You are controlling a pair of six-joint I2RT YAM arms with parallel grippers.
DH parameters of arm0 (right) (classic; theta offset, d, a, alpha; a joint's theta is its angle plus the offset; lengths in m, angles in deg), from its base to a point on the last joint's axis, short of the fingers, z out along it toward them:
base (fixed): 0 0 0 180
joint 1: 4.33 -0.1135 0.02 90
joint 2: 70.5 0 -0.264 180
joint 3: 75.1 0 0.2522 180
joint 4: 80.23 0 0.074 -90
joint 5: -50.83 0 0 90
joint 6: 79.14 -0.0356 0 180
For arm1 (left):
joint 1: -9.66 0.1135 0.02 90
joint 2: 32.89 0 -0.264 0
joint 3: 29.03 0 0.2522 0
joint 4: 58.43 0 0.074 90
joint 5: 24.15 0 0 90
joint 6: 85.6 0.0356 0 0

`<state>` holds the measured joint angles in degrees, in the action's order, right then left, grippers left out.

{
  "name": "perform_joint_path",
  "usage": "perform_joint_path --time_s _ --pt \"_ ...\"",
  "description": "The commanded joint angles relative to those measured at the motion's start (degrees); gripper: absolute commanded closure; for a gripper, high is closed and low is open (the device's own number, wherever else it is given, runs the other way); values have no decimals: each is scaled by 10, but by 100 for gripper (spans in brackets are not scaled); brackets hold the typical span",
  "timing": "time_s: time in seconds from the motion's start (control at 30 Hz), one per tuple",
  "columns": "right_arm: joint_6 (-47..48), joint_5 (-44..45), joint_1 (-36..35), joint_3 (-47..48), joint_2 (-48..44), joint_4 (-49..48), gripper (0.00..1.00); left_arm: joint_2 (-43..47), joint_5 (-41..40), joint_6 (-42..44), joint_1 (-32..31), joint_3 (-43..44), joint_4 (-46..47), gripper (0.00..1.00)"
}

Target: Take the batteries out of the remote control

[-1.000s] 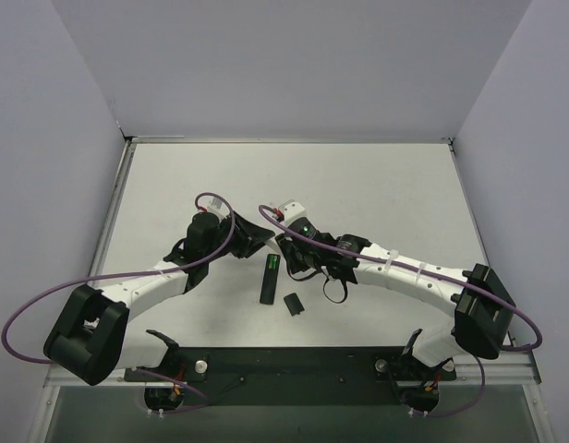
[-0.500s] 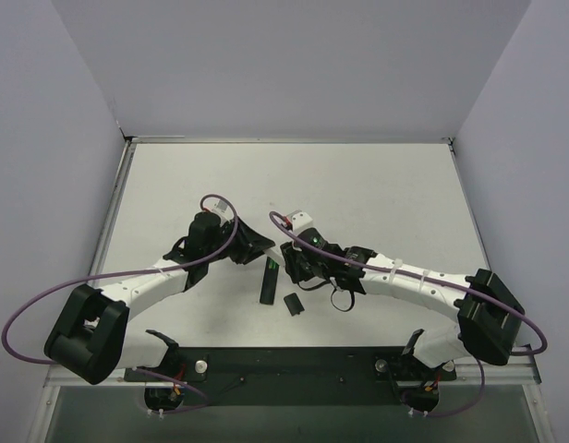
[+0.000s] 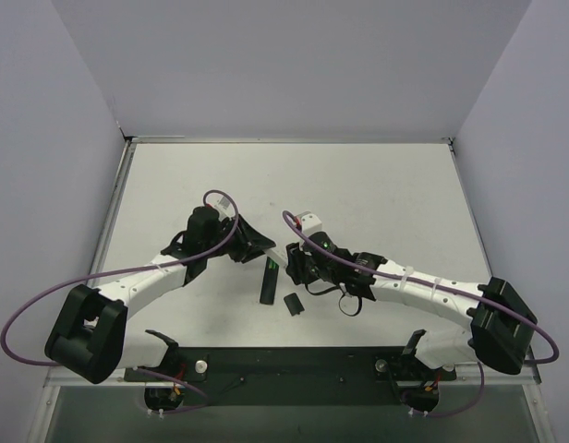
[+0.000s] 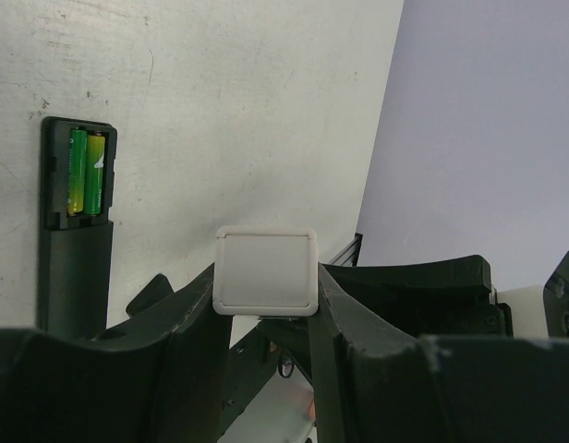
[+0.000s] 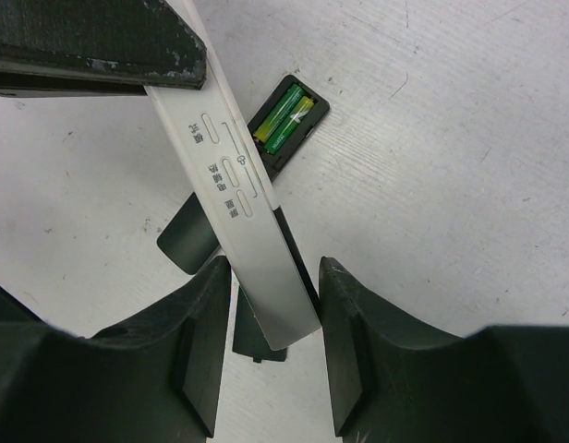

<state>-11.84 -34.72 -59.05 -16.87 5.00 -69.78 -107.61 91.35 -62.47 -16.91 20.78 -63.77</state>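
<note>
The black remote control (image 3: pixel 266 288) lies on the table with its slot open, and two green batteries (image 3: pixel 272 269) sit in it. They also show in the left wrist view (image 4: pixel 86 171) and the right wrist view (image 5: pixel 286 115). My left gripper (image 3: pixel 257 245) is shut on a white stick (image 4: pixel 266 272) and holds it above the remote. The white stick (image 5: pixel 238 185) reaches across to my right gripper (image 3: pixel 294 263). The right gripper's jaws stand open around the stick's free end.
The small black cover piece (image 3: pixel 291 303) lies just right of the remote's near end and shows under the stick in the right wrist view (image 5: pixel 257 343). Both arms crowd the table's middle. Purple cables loop off each arm.
My right gripper has moved toward the near edge and slightly to the right, so the stick's end now lies between its jaws. My left gripper has shifted slightly toward the near edge with the stick.
</note>
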Motion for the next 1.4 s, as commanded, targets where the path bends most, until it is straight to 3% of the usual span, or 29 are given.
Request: perform_joint_path --time_s 0.0,0.17,0.3,0.43,0.8,1.13,1.37 --pt "-11 102 33 -30 -14 122 68 19 -12 19 37 29 -24 100" --pt "-15 87 36 -42 -24 128 78 19 -13 30 48 35 -35 100" --pt "-16 79 37 -52 -39 141 71 18 -11 32 56 38 -37 100" --pt "-12 77 40 -62 -55 147 76 19 -11 36 57 42 -40 100" --pt "0 38 44 -39 -77 111 77 18 6 19 41 28 -13 100" --pt "32 1 45 10 -77 103 44 19 10 18 27 21 -11 100" --pt "58 -136 52 8 -71 67 43 17 22 25 23 31 -19 100"
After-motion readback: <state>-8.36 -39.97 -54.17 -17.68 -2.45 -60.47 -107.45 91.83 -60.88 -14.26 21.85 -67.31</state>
